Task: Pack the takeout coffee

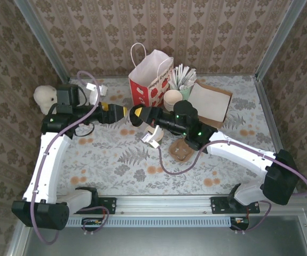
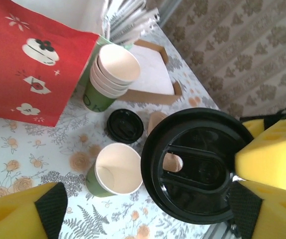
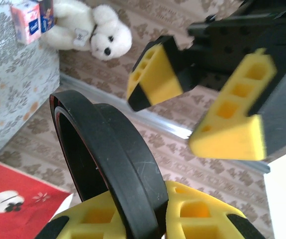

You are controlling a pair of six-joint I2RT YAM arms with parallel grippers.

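The takeout coffee's dark green cup (image 2: 114,172) stands on the table with its mouth uncovered and a pale inside. A round black lid (image 3: 108,164) hangs in the air, pinched on its rim by my right gripper (image 3: 147,219), which is shut on it. In the left wrist view that lid (image 2: 197,169) hovers just right of the cup, with a right finger (image 2: 272,149) at its edge. My left gripper (image 2: 145,206) is open, its fingers (image 3: 152,74) still short of the lid and not touching it. From above, both grippers (image 1: 120,113) (image 1: 138,113) meet in front of the bag.
The red-and-white paper bag (image 1: 150,80) stands at the back. By it are a stack of cream cups (image 2: 115,69), a cup of white sticks (image 1: 182,79), a brown tray (image 1: 209,104) and a second black lid (image 2: 125,125). A teddy (image 1: 45,96) sits far left.
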